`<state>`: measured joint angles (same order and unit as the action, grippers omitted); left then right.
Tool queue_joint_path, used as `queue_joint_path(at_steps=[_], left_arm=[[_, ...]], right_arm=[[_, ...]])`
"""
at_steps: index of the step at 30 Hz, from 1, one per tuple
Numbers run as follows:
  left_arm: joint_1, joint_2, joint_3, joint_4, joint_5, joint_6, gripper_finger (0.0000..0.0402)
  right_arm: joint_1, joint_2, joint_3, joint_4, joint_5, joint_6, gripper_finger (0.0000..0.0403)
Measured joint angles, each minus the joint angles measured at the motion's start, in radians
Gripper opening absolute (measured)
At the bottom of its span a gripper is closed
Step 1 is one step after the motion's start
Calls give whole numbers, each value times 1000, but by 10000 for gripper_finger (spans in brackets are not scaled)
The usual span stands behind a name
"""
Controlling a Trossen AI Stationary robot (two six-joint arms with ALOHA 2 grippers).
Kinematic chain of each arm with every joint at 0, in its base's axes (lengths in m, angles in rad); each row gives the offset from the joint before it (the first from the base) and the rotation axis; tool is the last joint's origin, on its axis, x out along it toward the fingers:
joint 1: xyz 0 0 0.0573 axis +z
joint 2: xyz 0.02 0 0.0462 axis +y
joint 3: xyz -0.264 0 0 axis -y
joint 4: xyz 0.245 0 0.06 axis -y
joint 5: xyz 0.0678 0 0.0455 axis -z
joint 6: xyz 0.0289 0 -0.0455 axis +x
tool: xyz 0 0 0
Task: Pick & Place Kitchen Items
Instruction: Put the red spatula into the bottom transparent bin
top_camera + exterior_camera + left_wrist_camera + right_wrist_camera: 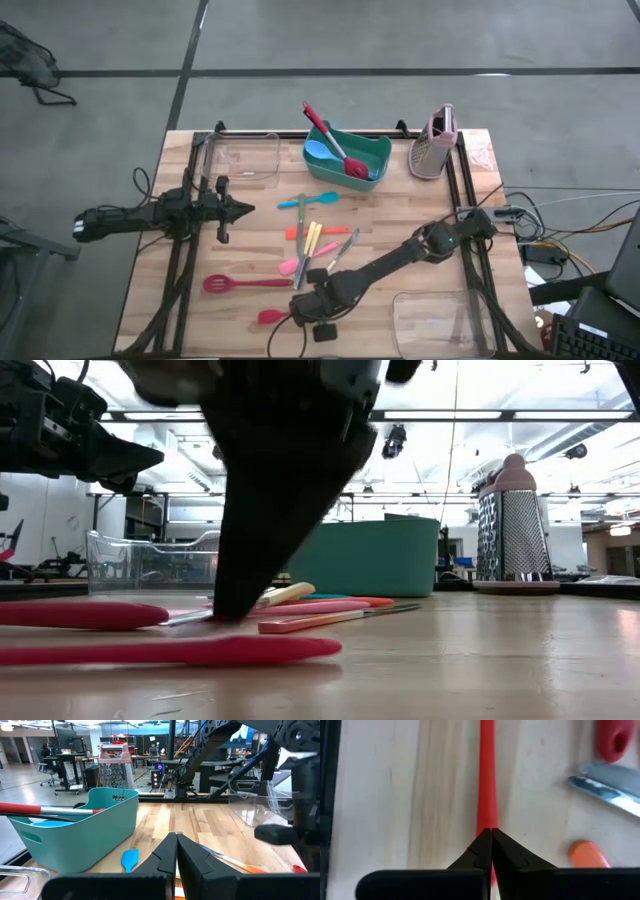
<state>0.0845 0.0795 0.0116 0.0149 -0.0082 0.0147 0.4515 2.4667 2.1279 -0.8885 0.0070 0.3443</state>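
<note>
On the left, the left gripper point(243, 209) hangs idle over the table's left side, fingers together and empty. Mid-table, the right gripper point(491, 836) has pinched shut over the plain red plastic spatula's handle point(487, 780) lying on the wooden table point(400, 215). Grasp isn't made yet; next comes opening to take it, then a lift toward the teal plastic bin point(375, 152), I'd guess.

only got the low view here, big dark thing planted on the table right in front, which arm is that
Observer: That's the right pincer, down among the loose utensils near your camera's edge of the table.
Operator: is it on something
Observer: Its wrist view shows it shut, tips right over a red handle; whether the handle is pinched I cannot tell.
Operator: and the other arm
Observer: The left pincer is shut too, hovering left of the utensils, holding nothing.
</note>
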Motion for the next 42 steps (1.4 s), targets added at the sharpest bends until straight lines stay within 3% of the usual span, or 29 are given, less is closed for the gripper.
queue_joint_path(at_steps=[9, 19, 24, 42], left_arm=[[0, 3, 0, 0, 0, 0, 19], [0, 3, 0, 0, 0, 0, 19], [0, 3, 0, 0, 0, 0, 19], [0, 4, 0, 0, 0, 0, 19]], right_arm=[[2, 16, 7, 109, -1, 12, 22], [-6, 42, 9, 238, 55, -38, 141], [-18, 70, 9, 372, 56, -81, 177], [-37, 119, -4, 636, 72, -169, 223]])
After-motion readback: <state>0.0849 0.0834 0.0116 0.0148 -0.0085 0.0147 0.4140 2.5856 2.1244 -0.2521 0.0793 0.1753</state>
